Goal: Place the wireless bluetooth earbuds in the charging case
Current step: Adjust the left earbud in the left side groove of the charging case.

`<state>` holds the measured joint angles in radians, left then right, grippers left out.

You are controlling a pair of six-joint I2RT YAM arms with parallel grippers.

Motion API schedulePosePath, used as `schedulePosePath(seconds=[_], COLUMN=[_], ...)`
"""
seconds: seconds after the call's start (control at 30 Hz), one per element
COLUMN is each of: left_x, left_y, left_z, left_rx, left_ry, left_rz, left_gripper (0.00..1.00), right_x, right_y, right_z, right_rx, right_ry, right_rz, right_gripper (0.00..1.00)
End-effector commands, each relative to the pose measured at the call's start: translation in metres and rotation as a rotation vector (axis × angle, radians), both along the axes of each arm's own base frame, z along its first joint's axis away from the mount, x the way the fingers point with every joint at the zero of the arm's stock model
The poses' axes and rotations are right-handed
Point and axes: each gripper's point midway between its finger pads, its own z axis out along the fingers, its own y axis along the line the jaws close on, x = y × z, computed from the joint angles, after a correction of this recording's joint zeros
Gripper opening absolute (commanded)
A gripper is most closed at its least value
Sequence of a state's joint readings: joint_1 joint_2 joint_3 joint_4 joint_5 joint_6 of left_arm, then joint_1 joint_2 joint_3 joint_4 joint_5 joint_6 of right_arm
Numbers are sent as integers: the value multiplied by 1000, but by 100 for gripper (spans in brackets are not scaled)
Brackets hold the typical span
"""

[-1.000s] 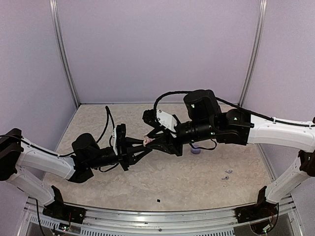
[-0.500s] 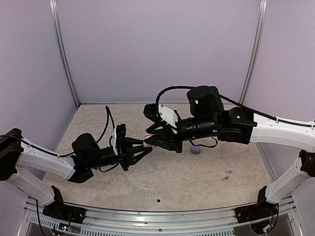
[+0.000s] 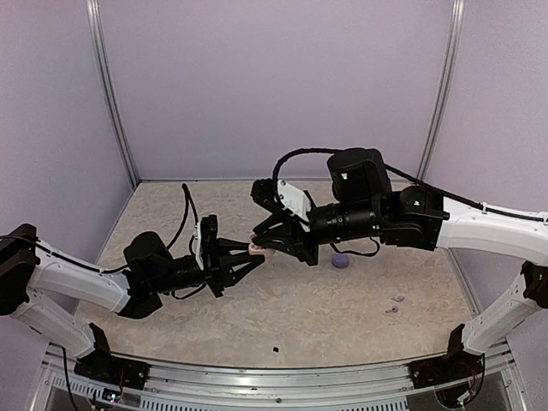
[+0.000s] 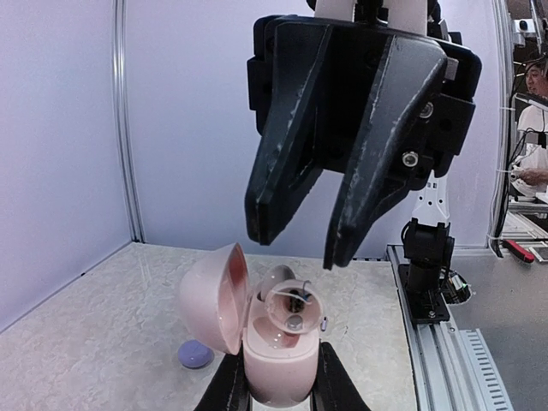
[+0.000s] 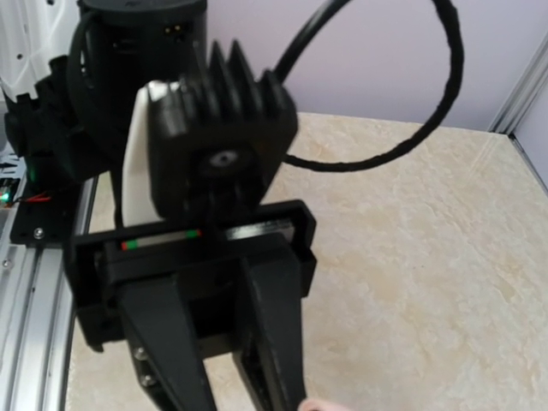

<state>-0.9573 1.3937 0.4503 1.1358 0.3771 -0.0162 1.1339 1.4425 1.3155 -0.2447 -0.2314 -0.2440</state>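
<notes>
**Right gripper backs off the open pink case**

The right gripper [image 4: 298, 244] has pulled back a little from the case, and its two black fingers have come closer together. There is a gap between them now, and nothing is in it. It hangs just above the pink pebble-shaped plastic charging case [image 4: 276, 368] and does not touch it.

The left gripper [image 3: 253, 257] is squeezed tight on the bottom half of that case. It holds the case up off the speckled beige table [image 3: 300, 325]. The lid stands open to the left. A tiny pale round earbud [image 4: 291, 310] sits in the mouth of the case.

Two more tiny pale earbuds [image 3: 396, 299] lie on the table near the right side, well apart from both grippers. A small lilac round case [image 3: 340, 261] lies on the table under the right arm.

The grippers meet over the middle of the table. They are far from the lilac walls [image 3: 274, 86] and from the metal rail [image 3: 257, 377] at the near edge.
</notes>
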Motion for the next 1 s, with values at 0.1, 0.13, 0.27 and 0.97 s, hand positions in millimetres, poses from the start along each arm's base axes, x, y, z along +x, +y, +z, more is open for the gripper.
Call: schedulePosePath(seconds=[0.1,0.13,0.27,0.97], left_x=[-6,-6,-5,-4], left_y=[2,2,2,2], left_z=[21,21,20,16], left_rx=[-55,-55,-53,-47], left_ry=[-52,-53,-51,-47], left_rz=[-5,-6,-3,-1], left_gripper=[2,2,2,2], right_x=[-5,-3,3,4], right_y=[0,1,2,-4], right_z=[3,1,-3,20], right_rx=[-12,-21,-34,37], right_ry=[4,4,-1,-9], right_rz=[14,9,-19,-49], right_gripper=[18,17,17,24])
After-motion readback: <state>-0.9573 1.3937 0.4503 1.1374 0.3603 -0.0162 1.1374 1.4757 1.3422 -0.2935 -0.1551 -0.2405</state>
